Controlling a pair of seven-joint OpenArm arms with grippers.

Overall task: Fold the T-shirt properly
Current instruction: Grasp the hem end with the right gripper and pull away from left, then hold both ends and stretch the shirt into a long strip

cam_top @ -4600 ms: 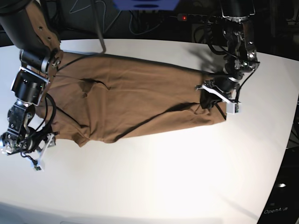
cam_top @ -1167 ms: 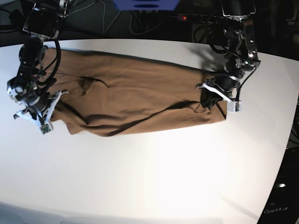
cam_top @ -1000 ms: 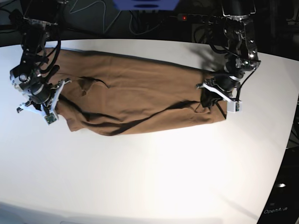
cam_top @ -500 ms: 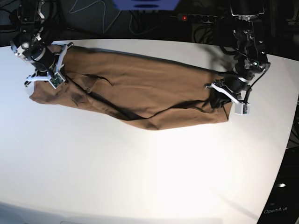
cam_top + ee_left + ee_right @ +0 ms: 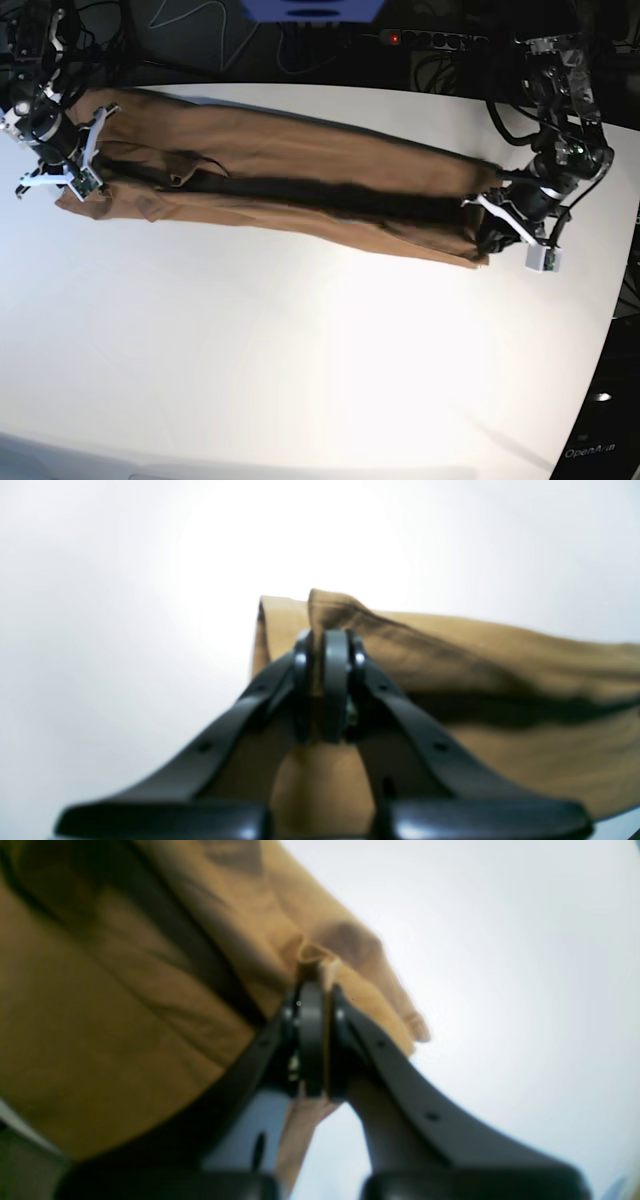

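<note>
Tan cloth of the T-shirt [image 5: 290, 185] stretched in a long band across the white table [image 5: 300, 380], one end pinched between the closed jaws of the left gripper [image 5: 492, 228], the other end clamped by the right gripper [image 5: 72, 172], a dark fold seen along the middle.

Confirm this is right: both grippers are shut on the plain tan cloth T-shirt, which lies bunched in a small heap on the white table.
Not bunched: the base view shows the plain tan cloth T-shirt stretched long between the left gripper and right gripper, both shut on it, over the white table.
</note>
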